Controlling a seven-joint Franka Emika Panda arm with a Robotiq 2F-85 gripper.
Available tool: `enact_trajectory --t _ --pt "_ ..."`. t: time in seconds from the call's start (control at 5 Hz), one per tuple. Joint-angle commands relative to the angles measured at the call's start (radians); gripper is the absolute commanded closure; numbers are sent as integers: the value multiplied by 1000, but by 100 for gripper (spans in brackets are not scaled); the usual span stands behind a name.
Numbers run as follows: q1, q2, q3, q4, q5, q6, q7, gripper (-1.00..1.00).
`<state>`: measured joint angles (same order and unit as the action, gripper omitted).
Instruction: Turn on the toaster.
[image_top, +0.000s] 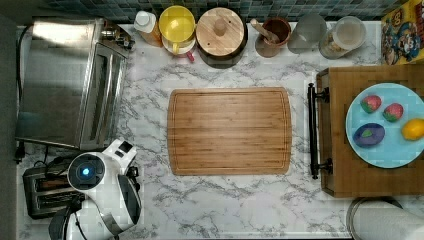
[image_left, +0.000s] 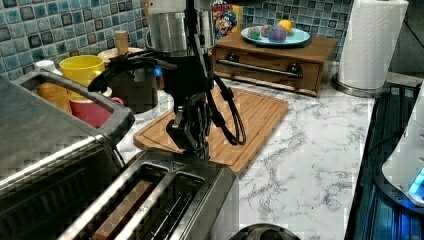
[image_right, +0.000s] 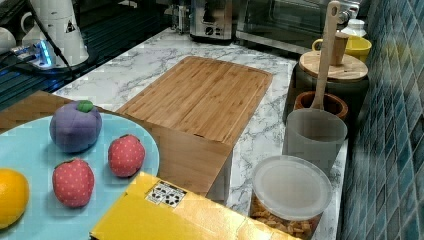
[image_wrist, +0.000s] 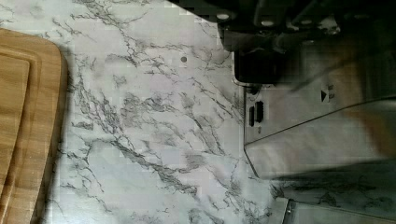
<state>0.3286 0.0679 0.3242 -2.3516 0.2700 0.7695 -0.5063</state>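
I'm over the corner of the marble surface (image_top: 225, 200) at the top view's lower left, and my tool (image_left: 192, 131) hangs right at the end of the toaster (image_left: 165, 200), down by its far edge in the left view. Whether my fingers are spread or closed I cannot tell; the tool's dark body blocks them, and nothing shows in its grip. The toaster sits in that same corner, just beside the big toaster oven (image_top: 70, 80), its two long slots facing up. In the wrist view the toaster's steel end face (image_wrist: 317, 121) with a small dark slot is just below my tool's dark body, marble spreading away beside it. The wooden cutting board (image_top: 230, 131) lies in the middle of the surface, well apart from the toaster. Far across, at the top view's right edge, a blue plate (image_top: 400, 150) of toy fruit rests on a wooden box.
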Motion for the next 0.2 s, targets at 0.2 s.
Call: enact_trajectory --t 0.2 --pt "-3 197 -35 -178 -28 91 70 100"
